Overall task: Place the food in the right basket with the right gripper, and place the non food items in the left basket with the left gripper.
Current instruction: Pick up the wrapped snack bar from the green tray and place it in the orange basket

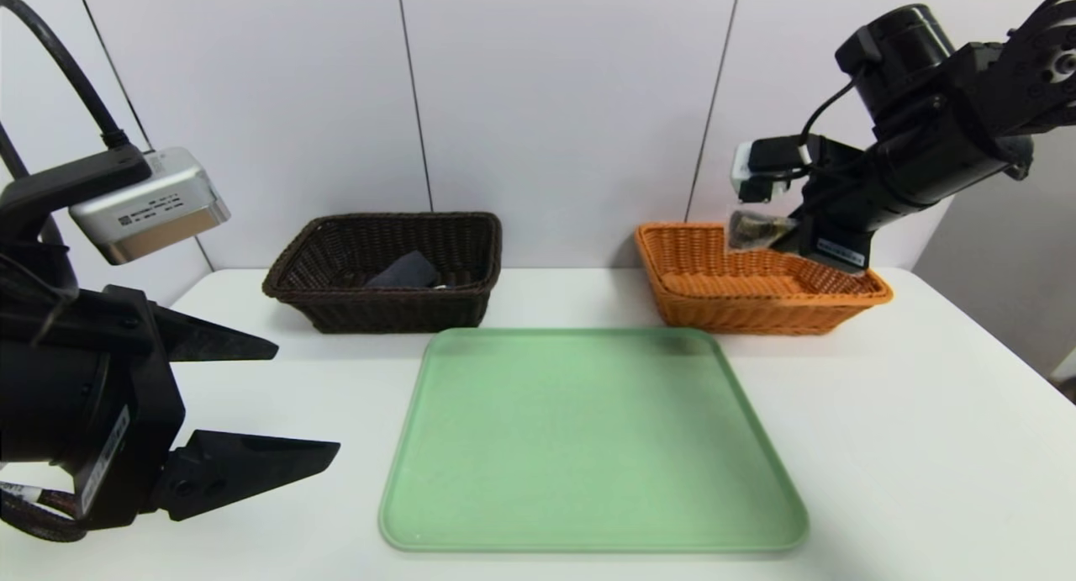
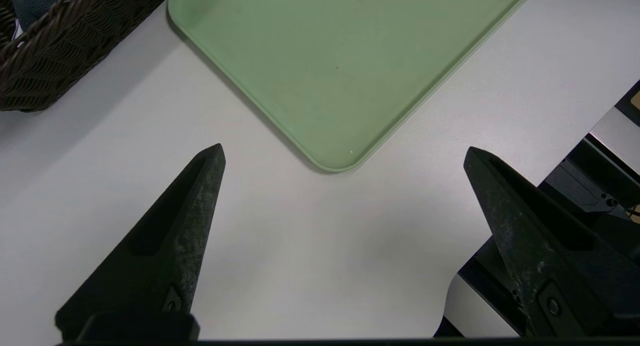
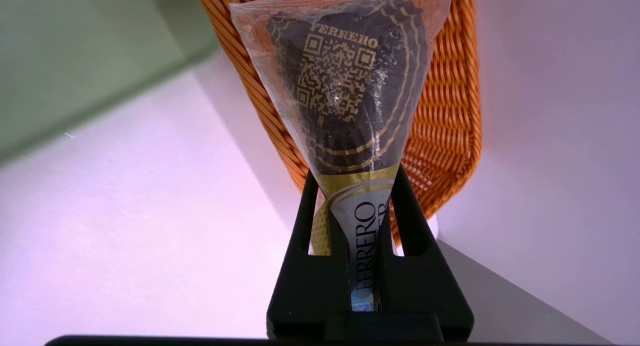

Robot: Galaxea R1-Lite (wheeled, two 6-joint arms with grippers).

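Head view: my right gripper (image 1: 782,232) is out at about 2 o'clock, over the orange basket (image 1: 769,312), pinching a clear-wrapped Ferrero packet (image 1: 751,230). The packet is above the basket, toward its 9 o'clock side. My left gripper (image 1: 294,403) is at 8 o'clock, spread wide, nothing between its fingers, over the white table (image 1: 891,446). Green tray (image 1: 588,438) lies at 6 o'clock, bare. Dark brown basket (image 1: 395,312) sits at 10 o'clock, with a dark cloth-like item (image 1: 406,272) inside and a small white bit beside it, too small to tell. Left wrist view: my left claw is spread, only table seen between the fingers; a tray corner and part of the dark brown basket show too. Right wrist view: my right claw is pressed in on the narrow end of the packet, wide end sticking out past the fingertips. Ferrero lettering and a square code show on it; orange basket behind.
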